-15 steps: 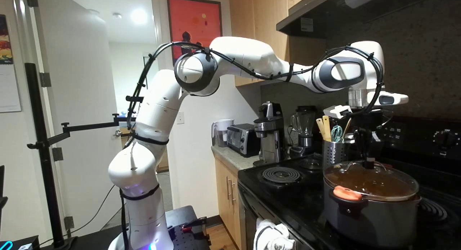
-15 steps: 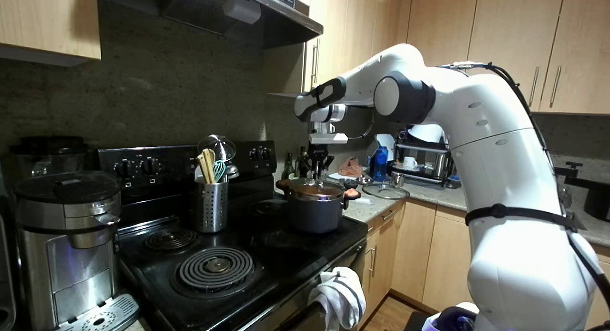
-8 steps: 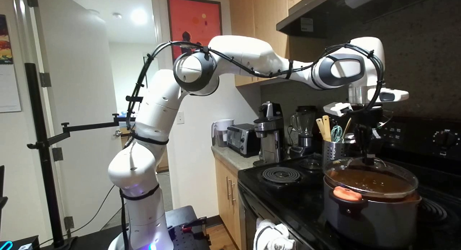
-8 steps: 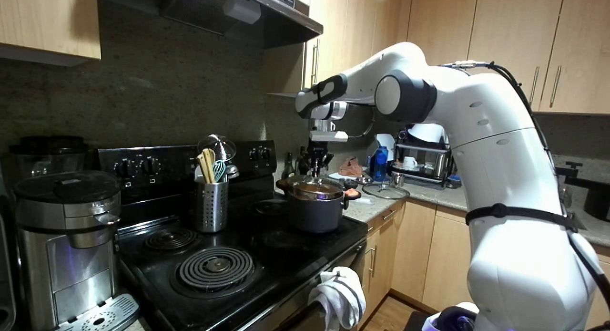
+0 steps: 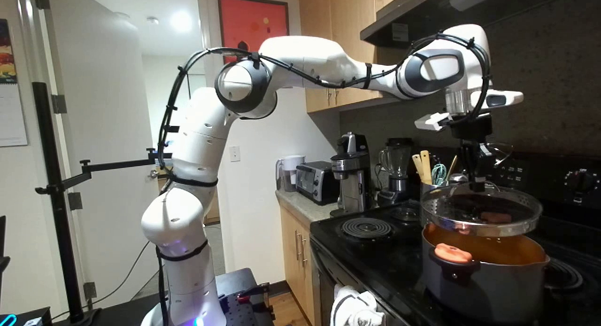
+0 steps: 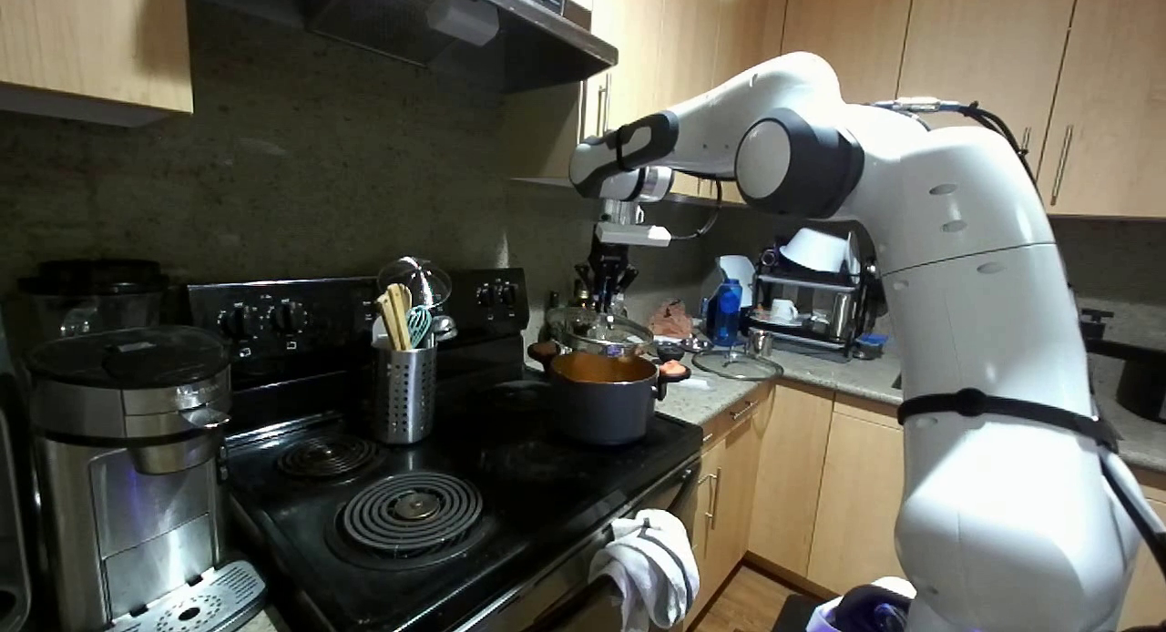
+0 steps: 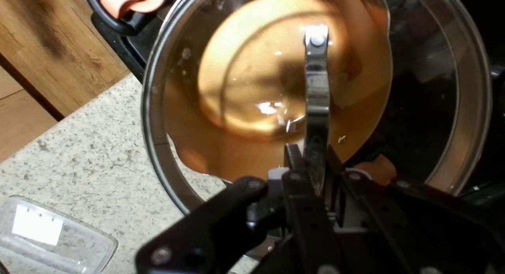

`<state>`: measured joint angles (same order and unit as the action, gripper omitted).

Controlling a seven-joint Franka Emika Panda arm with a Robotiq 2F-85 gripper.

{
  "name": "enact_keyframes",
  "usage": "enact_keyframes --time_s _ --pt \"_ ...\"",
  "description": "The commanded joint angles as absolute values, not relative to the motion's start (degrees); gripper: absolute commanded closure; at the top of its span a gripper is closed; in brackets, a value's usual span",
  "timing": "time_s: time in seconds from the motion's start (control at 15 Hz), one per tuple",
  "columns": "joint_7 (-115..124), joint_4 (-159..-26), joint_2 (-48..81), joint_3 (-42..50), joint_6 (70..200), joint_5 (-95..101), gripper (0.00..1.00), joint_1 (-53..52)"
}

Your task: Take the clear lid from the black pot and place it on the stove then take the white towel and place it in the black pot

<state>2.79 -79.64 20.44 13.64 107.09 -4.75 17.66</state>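
1. Step in hand: the first half of the task, taking the lid (image 5: 481, 208) from the pot (image 5: 486, 293) to the stove (image 6: 547, 495). The lid is off the pot but not yet set down.

2. Hand: the gripper (image 7: 313, 157) is clamped on the lid's handle (image 7: 317, 88); in the wrist view one jaw stands on each side of the metal strap. The lid hangs roughly level.

3. Places: the lid hovers just above the pot, high enough that the orange inside shows in both exterior views. The pot stands at the stove's front corner farthest from the coffee maker (image 6: 137, 495). The towel (image 6: 649, 559) hangs at the stove's front edge, not yet taken.

4. Next move: I judge that the lid wants a little more height, then a sideways carry past the pot. The likeliest landing spot is the burner (image 6: 410, 514) at the front corner by the coffee maker. Lower it flat, and only then let go.

5. Care: the holder (image 6: 405, 395) stands toward the back edge, so the path should favour the front. Gripped only by a narrow strap, the glass could swing or tilt if hurried.

6. Afterwards: the gripper should go to the front edge, pinch a fold of the towel, lift it free and drop it into the pot.
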Motion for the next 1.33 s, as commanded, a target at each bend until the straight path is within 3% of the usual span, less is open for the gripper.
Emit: enact_keyframes --time_s 0.0,1.27 --pt "0.94 -83.81 14.24 13.12 106.71 -4.51 0.96 16.62" --pt "2.04 -113.38 -5.63 5.40 120.44 14.89 0.96 5.13"
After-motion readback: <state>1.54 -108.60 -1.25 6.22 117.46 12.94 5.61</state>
